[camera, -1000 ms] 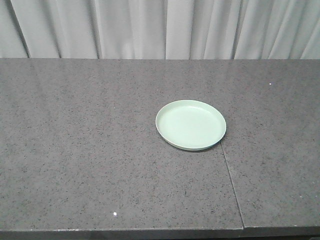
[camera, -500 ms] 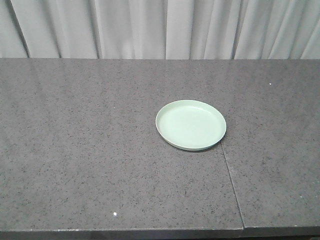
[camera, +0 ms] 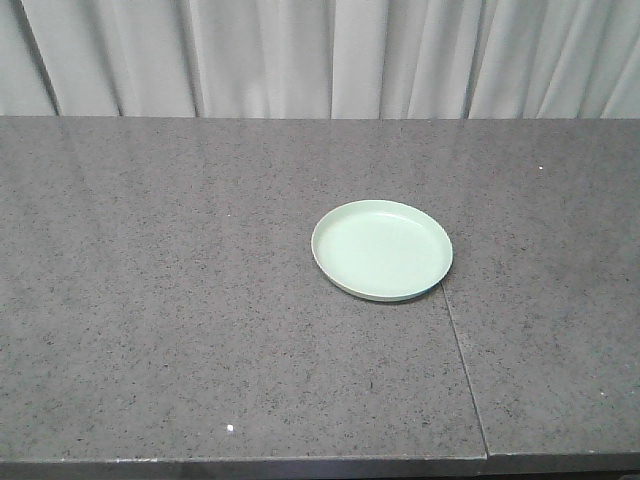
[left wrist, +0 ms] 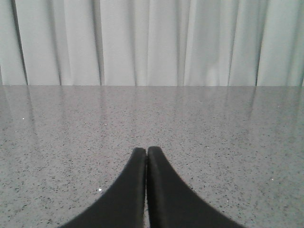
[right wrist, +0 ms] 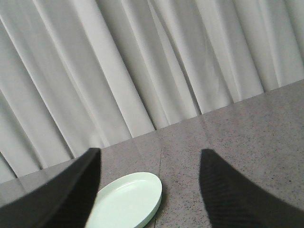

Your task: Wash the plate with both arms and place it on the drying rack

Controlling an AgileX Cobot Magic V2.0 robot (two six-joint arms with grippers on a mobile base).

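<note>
Left claw (left wrist: 146,151): matte black, two smooth fingers (left wrist: 123,199), broad at the base, curving inward and tapering to narrow rounded tips. Right claw (right wrist: 151,154): also black, two broad fingers (right wrist: 228,190) with blunt rounded ends; fine grainy texture faintly visible on the right-hand one.

plate (right wrist: 127,202) cut by bottom edge, partly behind right gripper (right wrist: 151,153)

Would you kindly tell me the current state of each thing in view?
plate: right side up, empty, flat on the counter, not held.
left hand: shut, holding nothing.
right hand: open, holding nothing.
curtain: drawn closed.
</note>
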